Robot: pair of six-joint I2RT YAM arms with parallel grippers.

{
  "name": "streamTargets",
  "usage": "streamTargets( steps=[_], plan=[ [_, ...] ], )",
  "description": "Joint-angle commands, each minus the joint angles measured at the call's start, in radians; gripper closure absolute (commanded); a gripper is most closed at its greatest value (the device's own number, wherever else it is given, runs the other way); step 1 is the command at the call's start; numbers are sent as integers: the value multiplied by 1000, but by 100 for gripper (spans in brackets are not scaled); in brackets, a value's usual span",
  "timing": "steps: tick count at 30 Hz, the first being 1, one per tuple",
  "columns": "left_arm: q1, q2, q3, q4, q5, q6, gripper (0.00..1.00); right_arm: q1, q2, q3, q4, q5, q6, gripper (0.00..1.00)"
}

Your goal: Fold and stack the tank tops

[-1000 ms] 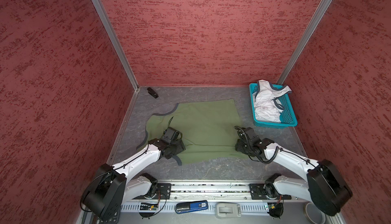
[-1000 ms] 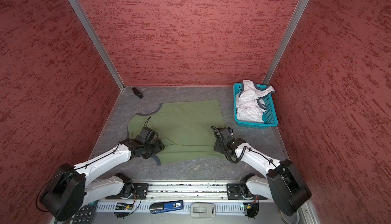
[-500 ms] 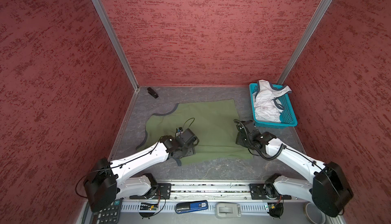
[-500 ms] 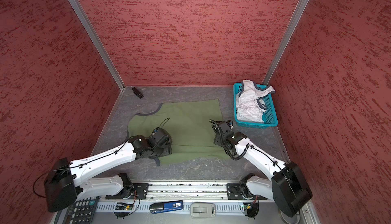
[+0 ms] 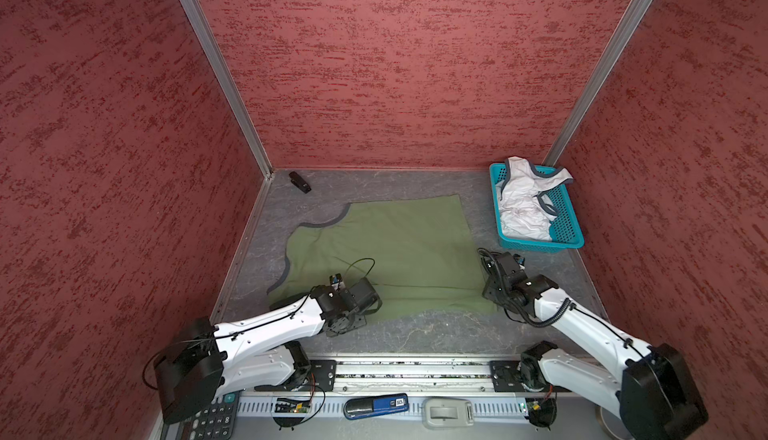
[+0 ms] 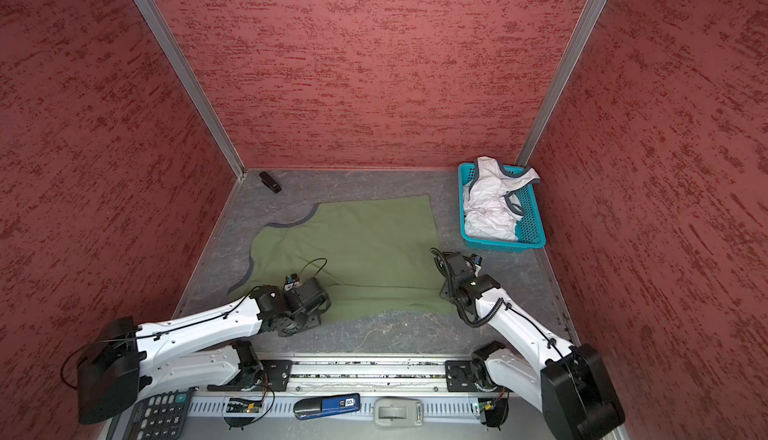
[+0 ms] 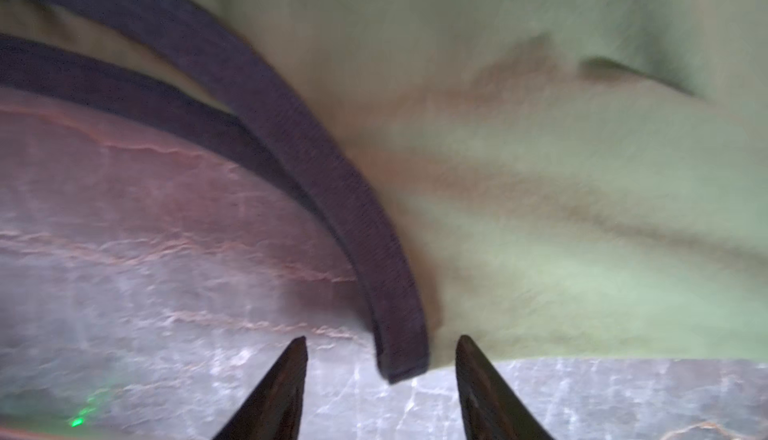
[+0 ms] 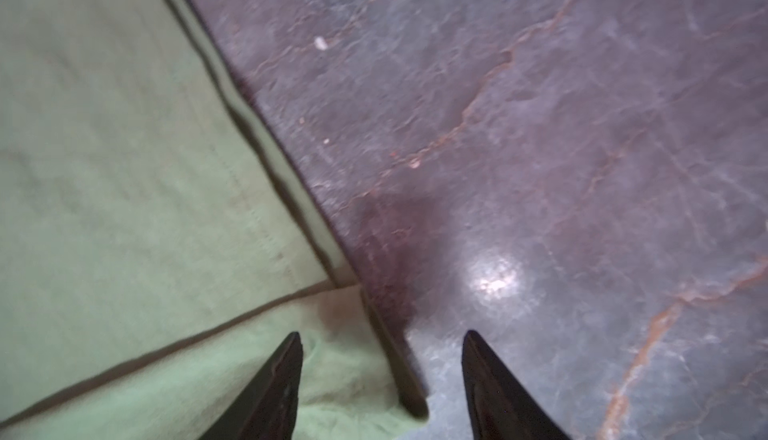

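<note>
Olive green cloth fills the middle of the grey marbled table. In both top views the olive green tank top lies spread flat there, with its grey-trimmed curves toward the left edge and its straight stitched side toward the right edge. A crease runs across it close to its near border. We see the white tank top crumpled in the turquoise mesh basket at the far right corner, one trimmed strap draped over the basket's far rim.

We find the left gripper low over the near left part of the olive top, close to the table's near edge. In the blurred left wrist view its two dark fingers are parted at a middling width. The end of a grey trim band lies between the tips, and neither finger presses on it, so nothing is held.

The right gripper sits at the near right corner of the olive top. Its fingers are parted about as far, straddling the cloth's edge with one tip over green fabric and one over bare table. It grips nothing.

A small black object lies at the far left corner, well apart from both tops.
</note>
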Motion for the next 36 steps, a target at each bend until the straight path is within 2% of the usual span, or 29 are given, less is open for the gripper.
streamTargets(
  steps=[1, 4, 10, 14, 20, 24, 32, 36],
  plan=[
    [15, 16, -19, 82, 25, 22, 49, -30, 1, -14, 38, -29, 14, 37],
    [20, 22, -20, 82, 25, 30, 57, -34, 20, -18, 65, -53, 7, 41],
    [21, 1, -32, 85, 37, 38, 73, -34, 24, -18, 85, -114, -15, 69],
    [21, -23, -36, 78, 35, 40, 82, -34, 34, -23, 86, -133, -24, 83],
    [25, -82, -35, 41, 19, 41, 91, -34, 17, -28, 77, -132, -23, 99],
    [28, -138, -33, 6, -8, 36, 100, -34, -25, -16, 40, -125, -17, 100],
    [25, -362, -19, -203, -80, -69, 100, -17, -154, 13, -85, -166, 32, 100],
    [25, -420, -54, -286, -11, -143, 100, 39, -228, 3, -170, -173, 106, 100]
  ],
)
